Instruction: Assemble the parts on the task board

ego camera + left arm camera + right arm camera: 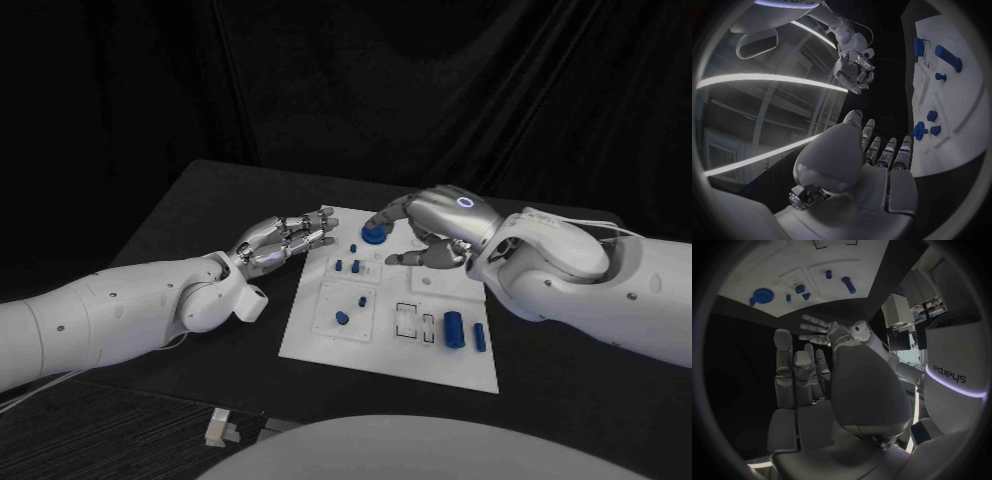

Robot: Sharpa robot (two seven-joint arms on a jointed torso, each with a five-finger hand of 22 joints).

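The white task board (325, 340) lies in the middle of the black table. A round blue part (375, 235) sits at its far edge, and the right wrist view shows this round part (762, 294) lying on the board. Small blue parts (348, 266) and a long blue cylinder (453, 329) rest further along the board. My right hand (428, 232) hovers over the far edge beside the round part, fingers apart, holding nothing. My left hand (289, 240) is at the board's far left corner, fingers stretched out and empty. The left wrist view shows my right hand (854, 65) clear of the board (967, 120).
A small white object (219, 427) shows beyond the table's front edge, near the front left. Bare table (188, 230) runs along the board's left side, and a dark curtain hangs behind the table.
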